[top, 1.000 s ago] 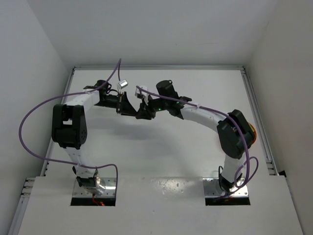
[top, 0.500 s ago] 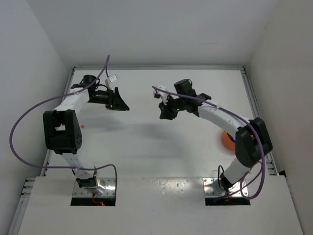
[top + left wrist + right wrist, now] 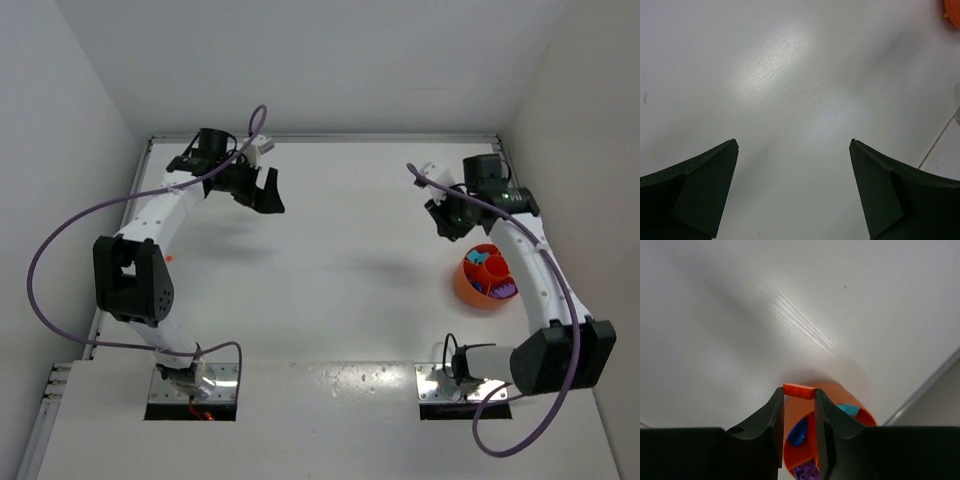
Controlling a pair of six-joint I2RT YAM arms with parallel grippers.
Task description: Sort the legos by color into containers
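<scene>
Robotics lab test cell, plain white walls [image 3: 320, 60] enclosing a white table [image 3: 340, 290], two bolted-down robot arms [image 3: 165, 205]

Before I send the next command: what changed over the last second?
The grippers, together at the far centre, parted. The left gripper swung left, now open and empty. The right gripper swung right toward the bowl, pinching an orange brick. The bowl stayed put.

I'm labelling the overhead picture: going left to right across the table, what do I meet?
left gripper → right gripper → bowl
</scene>
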